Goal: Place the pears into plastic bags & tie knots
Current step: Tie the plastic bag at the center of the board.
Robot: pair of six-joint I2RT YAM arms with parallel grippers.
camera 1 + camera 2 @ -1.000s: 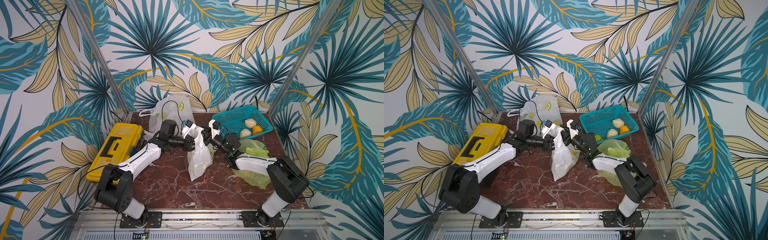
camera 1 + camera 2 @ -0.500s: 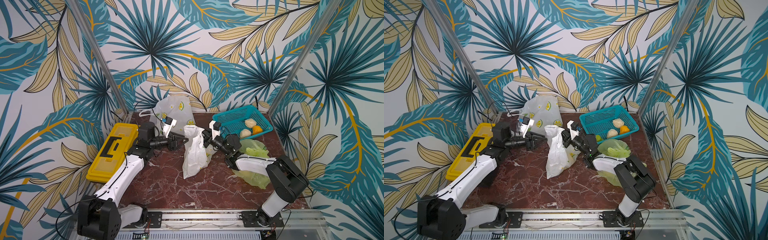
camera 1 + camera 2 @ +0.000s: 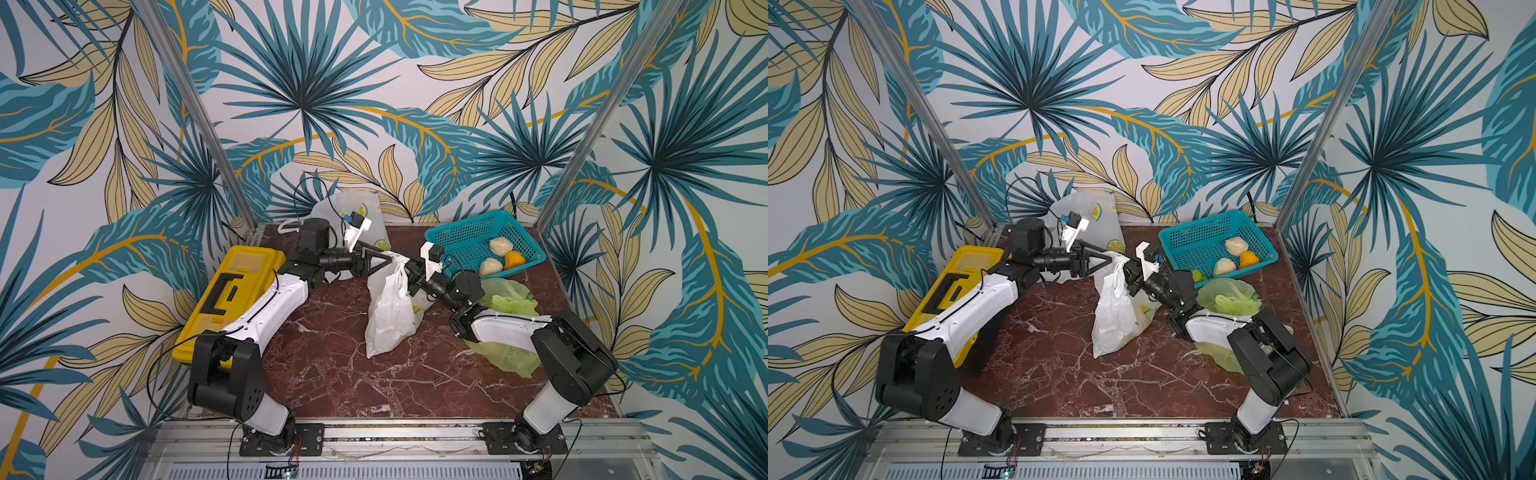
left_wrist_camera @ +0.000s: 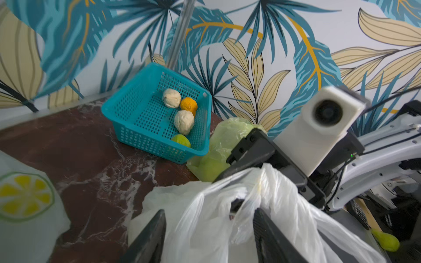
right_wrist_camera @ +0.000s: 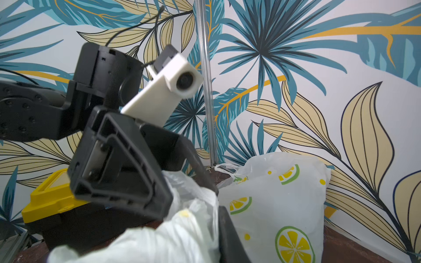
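- In both top views the white bag (image 3: pixel 388 316) stood in the middle of the counter (image 3: pixel 332 374), long axis upright, its handles up between both tools. The right tool (image 3: pixel 409 276) was narrow, pinching a handle from the right. The left tool (image 3: pixel 390 259) sat at the bag's top from the left, equally near.
- Left wrist: the left tool gaped wide, handle plastic loose between its fingers (image 4: pixel 148 235), nothing gripped! A pear (image 4: pixel 184 121) waited outside the basket (image 4: pixel 145 142), far right.
- Right wrist: one finger (image 5: pixel 230 236) showed; bag plastic hid the other.
- Half a second before, the left tool hung just left of the bag; here it was back at the handles.
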